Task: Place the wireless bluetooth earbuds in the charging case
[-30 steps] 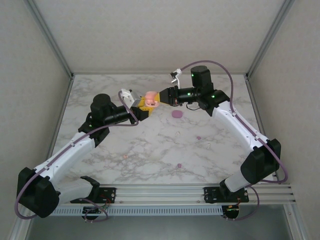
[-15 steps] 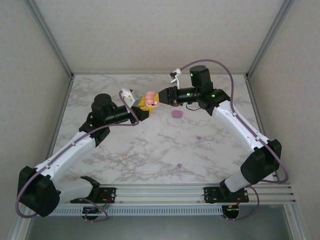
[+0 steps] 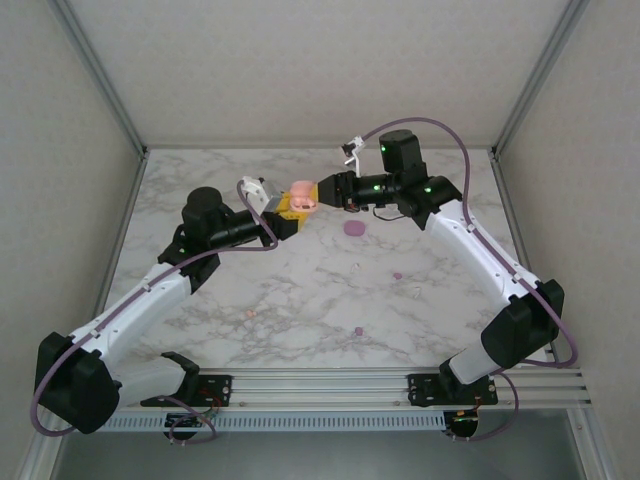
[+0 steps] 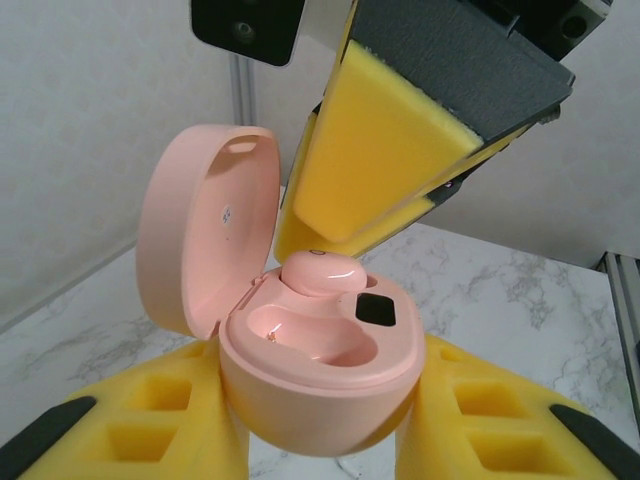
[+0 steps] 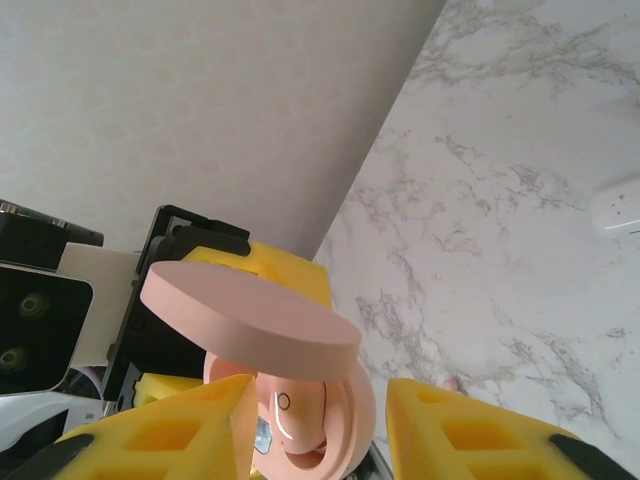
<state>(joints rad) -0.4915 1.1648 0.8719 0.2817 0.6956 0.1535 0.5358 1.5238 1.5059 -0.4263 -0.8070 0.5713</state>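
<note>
Lifted clear of the marble tabletop [image 3: 300, 295], over the middle of its far half: the salmon-pink charging case [image 4: 320, 385], clamped at its base between the yellow foam fingers [image 4: 140, 425] of the left gripper [image 3: 289, 207]. Lid [image 4: 205, 240] hinged up, standing open on the left in the left wrist view. In the well farther from that camera, one salmon-pink earbud [image 4: 320, 272], seated; beside it the nearer well [image 4: 300, 338], smooth and glossy.

Facing the case from the right, the right gripper [image 3: 322, 191], jaws parted, nothing clamped between them. One of its yellow pads [image 4: 370, 150] slanting down, tip just over the seated bud; touching or a hair apart, impossible to tell. From the right wrist, the lid edge-on, the case base below it, beyond the gap between the two foam fingers.

Down on the tabletop, a purple case [image 3: 353, 228] right of centre toward the far edge. Loose earbuds lying well apart:
- a white earbud [image 3: 355, 267] near the centre
- a purple earbud [image 3: 397, 275] and another white earbud [image 3: 417, 291] toward the right edge
- a second purple earbud [image 3: 358, 330] by the near edge
- a second salmon-pink earbud [image 3: 250, 313] left of centre, toward the near edge
</note>
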